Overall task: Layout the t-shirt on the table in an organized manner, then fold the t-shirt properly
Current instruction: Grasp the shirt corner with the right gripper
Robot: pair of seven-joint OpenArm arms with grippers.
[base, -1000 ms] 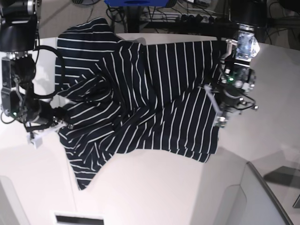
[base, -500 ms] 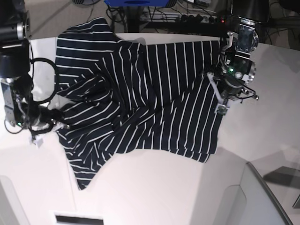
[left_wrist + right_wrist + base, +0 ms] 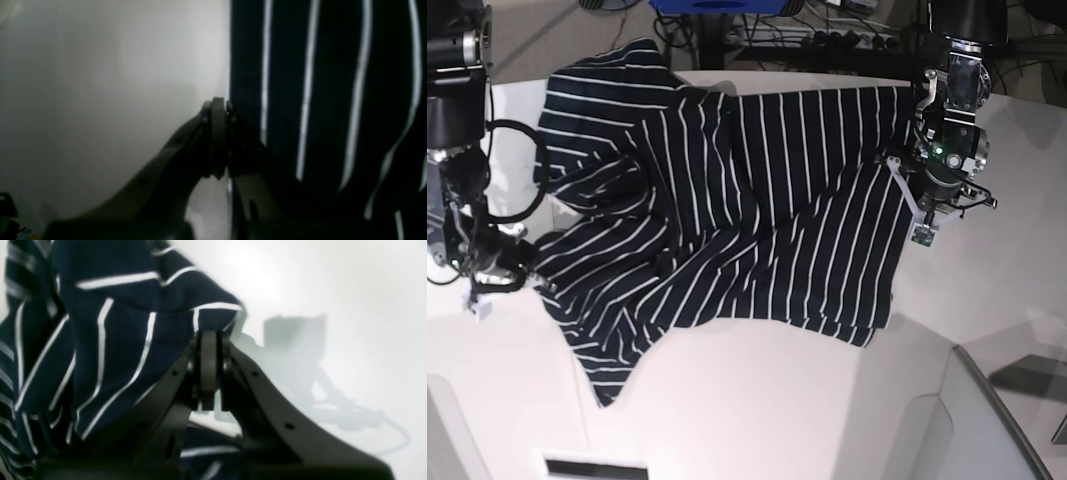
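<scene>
Now your right gripper [image 3: 209, 340] has just clenched on the shirt's [image 3: 727, 210] edge and dragged it outward; your left gripper [image 3: 218, 106] stays clamped on the opposite hem. Shirt's spreading but rumpled on the white counter [image 3: 757, 410]. Cables clutter the floor behind.

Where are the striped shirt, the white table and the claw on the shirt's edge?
t-shirt [image 3: 757, 200], base view, middle of the cloth.
table [image 3: 757, 410], base view, bare top near the camera.
right gripper [image 3: 209, 340], right wrist view, fingertips pinching the shirt's edge.
</scene>
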